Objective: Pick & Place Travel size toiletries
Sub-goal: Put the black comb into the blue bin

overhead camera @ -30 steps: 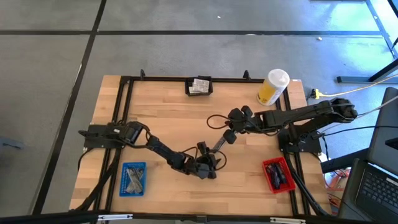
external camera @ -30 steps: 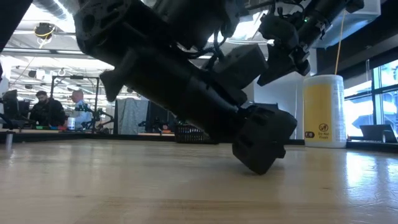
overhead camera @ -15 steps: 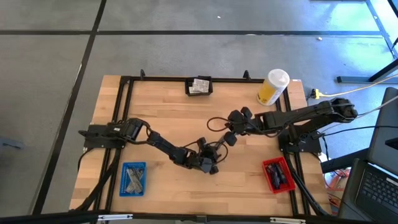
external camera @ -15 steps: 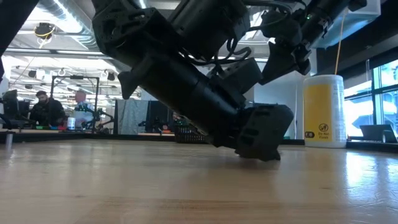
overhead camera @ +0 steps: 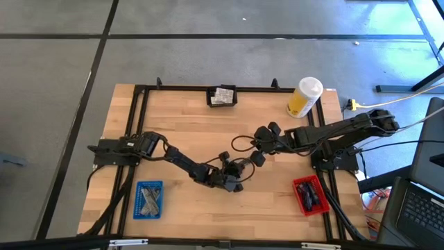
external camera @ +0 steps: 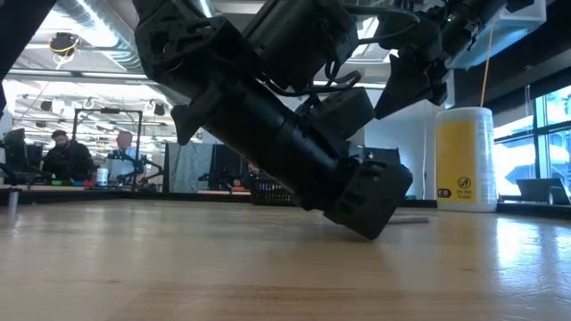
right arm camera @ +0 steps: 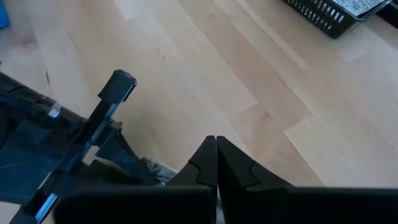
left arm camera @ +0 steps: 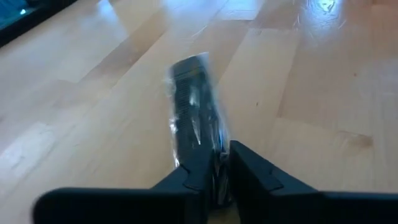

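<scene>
Gripping a dark tube on the wooden table [overhead camera: 187,132], the left gripper [overhead camera: 234,182] works just in front of the table's centre.
We see, largest first: the left arm reaching low across the table from the left edge, its fingers [left arm camera: 196,174] pinched nearly together on one end of a dark tube [left arm camera: 194,109] in clear wrap, which lies on the wood; the right gripper [overhead camera: 255,158], fingers pressed fully together and holding nothing, hovering close beside it toward the table's centre; a yellow container [overhead camera: 304,97] at the back right corner; a blue tray [overhead camera: 148,199] at the front left, a red tray [overhead camera: 309,194] at the front right, a black basket [overhead camera: 222,96] at the back edge.
</scene>
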Available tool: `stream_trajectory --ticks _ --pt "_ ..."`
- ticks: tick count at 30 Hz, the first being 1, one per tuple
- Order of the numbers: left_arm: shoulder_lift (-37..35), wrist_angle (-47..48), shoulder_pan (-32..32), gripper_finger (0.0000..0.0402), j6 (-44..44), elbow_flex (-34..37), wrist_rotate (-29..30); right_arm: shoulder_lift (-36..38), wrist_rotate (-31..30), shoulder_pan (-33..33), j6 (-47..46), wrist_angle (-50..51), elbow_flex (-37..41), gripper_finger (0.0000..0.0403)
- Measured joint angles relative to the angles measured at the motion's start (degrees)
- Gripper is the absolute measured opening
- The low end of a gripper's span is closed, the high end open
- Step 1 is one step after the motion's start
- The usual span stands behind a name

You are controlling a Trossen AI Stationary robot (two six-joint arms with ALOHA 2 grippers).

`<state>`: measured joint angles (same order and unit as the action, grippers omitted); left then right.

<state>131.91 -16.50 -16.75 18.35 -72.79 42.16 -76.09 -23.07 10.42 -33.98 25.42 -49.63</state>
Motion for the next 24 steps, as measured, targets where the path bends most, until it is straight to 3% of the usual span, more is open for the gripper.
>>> stream_trajectory --ticks 4,12,19,24 --pt "-0.1 0.2 -0.4 0.0008 -1.3 0.0 0.7 0.0 0.0 0.7 0.0 0.0 0.0 0.0001" --pt "-1.4 1.3 -0.7 0.0002 -3.3 0.0 -0.1 0.0 0.0 1.8 0.1 0.2 0.0 0.0001" --pt "-7.2 12.3 -0.9 0.0002 -6.4 0.4 -2.3 0.0 0.0 2.1 0.1 1.0 -0.1 0.0001" --pt "-11.5 21.3 -1.2 0.0002 -2.6 0.3 -6.4 0.0 0.0 2.1 0.1 1.2 -0.1 0.0001"
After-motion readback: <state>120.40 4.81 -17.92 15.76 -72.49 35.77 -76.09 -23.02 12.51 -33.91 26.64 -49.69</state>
